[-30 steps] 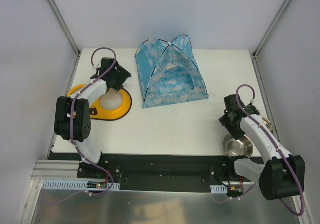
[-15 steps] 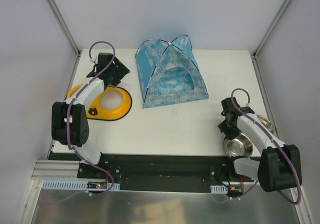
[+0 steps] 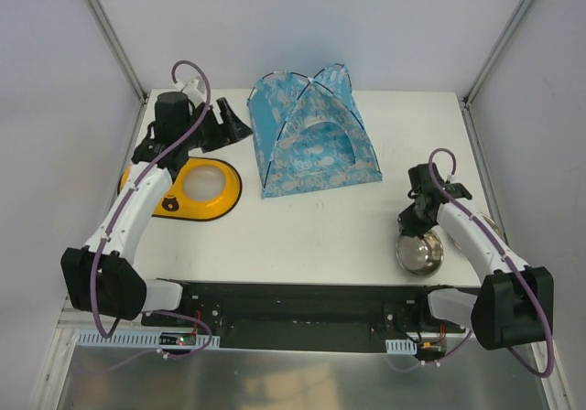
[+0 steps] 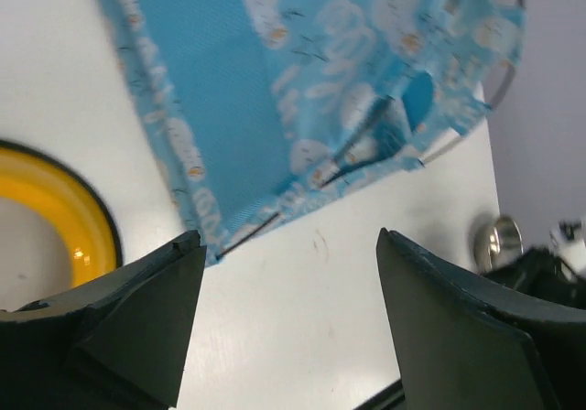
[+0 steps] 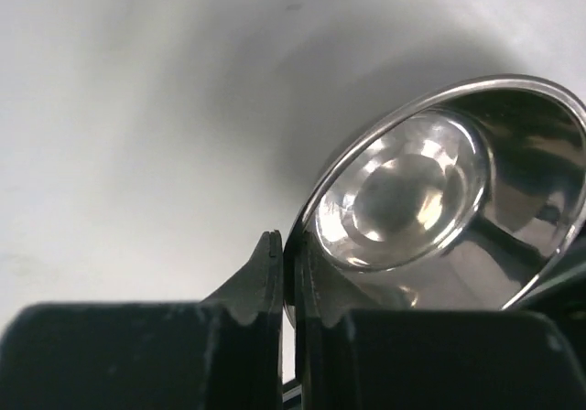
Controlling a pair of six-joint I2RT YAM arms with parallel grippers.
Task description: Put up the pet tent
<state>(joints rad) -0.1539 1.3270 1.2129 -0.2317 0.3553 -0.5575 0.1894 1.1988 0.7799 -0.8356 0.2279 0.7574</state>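
Note:
The pet tent (image 3: 311, 135) stands upright at the back middle of the table, light blue with white print and black poles; the left wrist view shows its near corner (image 4: 302, 80). My left gripper (image 3: 229, 124) hovers just left of the tent, open with nothing between its fingers (image 4: 288, 238). My right gripper (image 3: 412, 222) is near the front right, shut on the rim of a steel bowl (image 3: 421, 253). In the right wrist view the bowl (image 5: 439, 209) is tilted up, its thin rim pinched between the two fingers of that gripper (image 5: 288, 245).
A yellow double bowl holder (image 3: 197, 188) lies at the left, partly under my left arm, its edge also in the left wrist view (image 4: 55, 218). Another steel bowl (image 3: 494, 225) peeks out beneath my right arm. White walls enclose the table.
My right gripper has shut on the steel bowl's rim and tipped the bowl up, shifting it left. My left arm has lifted off the yellow holder toward the back.

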